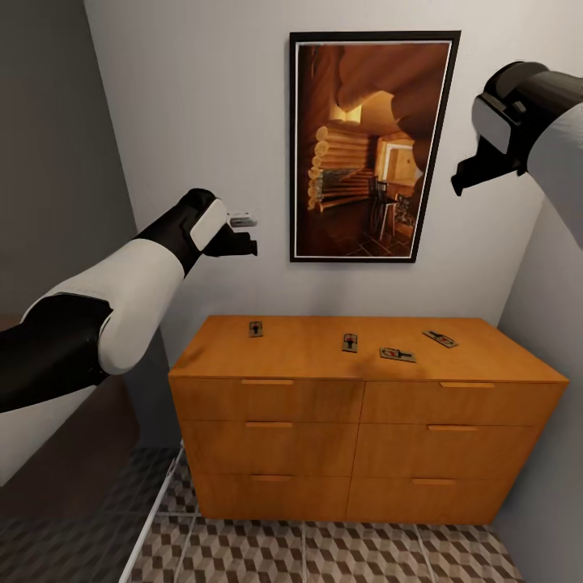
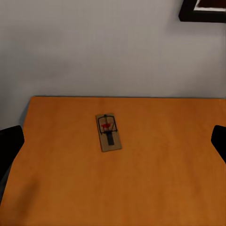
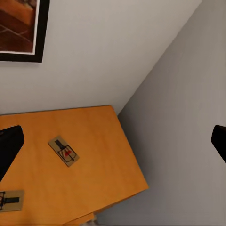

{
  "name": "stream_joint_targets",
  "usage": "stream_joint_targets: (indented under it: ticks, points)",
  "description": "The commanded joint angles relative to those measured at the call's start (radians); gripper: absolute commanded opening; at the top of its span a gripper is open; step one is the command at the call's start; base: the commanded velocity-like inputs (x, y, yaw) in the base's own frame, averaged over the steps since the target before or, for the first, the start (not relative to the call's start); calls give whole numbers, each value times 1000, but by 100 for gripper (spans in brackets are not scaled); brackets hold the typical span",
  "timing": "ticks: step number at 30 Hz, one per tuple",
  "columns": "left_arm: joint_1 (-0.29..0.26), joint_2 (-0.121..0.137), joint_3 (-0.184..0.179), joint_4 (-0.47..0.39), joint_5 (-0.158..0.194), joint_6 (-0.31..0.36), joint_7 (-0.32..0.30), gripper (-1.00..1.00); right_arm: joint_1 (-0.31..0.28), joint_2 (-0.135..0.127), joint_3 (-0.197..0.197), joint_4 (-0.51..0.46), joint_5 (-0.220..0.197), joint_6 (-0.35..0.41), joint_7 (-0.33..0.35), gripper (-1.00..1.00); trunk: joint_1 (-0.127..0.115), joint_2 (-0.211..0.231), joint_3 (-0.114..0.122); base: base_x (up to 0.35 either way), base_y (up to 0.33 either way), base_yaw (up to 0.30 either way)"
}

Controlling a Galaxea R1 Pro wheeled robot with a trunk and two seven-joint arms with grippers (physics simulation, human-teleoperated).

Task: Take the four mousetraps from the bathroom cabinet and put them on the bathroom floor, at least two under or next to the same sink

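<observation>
Both arms wear glossy white shells with black joints and black end effectors.

four mousetraps (image 1: 349,342) in a row on the cabinet (image 1: 364,429), picture (image 1: 372,146) on wall behind

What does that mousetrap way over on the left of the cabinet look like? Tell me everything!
The leftmost mousetrap is a tiny flat tan board that looks wooden, a rectangle lying flat on the orange-brown top of the cabinet. In the left wrist view it carries dark wire parts, a dark bar along its middle and a small red spot near one end. It sits toward the back edge near the wall, turned slightly askew, apart from the other traps. Nothing touches it except the cabinet top; the left gripper hangs well above it.
</observation>
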Motion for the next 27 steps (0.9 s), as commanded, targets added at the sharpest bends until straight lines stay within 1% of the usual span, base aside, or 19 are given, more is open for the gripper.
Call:
stream_joint_targets:
  ticks: [1, 11, 15, 21, 27]
  points:
    - [-1, 0, -7, -1, 11, 3, 7, 100, 2, -1, -1, 1, -8, 1, -10, 100, 0, -1, -1, 0, 0, 0]
    - [-1, 0, -7, -1, 11, 4, 6, 100, 15, -11, 1, 3, -8, 1, -16, 100, 0, -1, -1, 0, 0, 0]
    - [-1, 0, -7, -1, 11, 3, 6, 100, 17, -11, 1, 5, -7, 1, -26, 100, 0, -1, -1, 0, 0, 0]
    - [-1, 0, -7, -1, 11, 2, 6, 100, 22, 0, -1, 10, -8, 1, -41, 100, 0, -1, -1, 0, 0, 0]
    - [-1, 1, -7, -1, 11, 2, 6, 100, 30, 18, -12, 14, -8, 1, -49, 100, 0, -1, -1, 0, 0, 0]
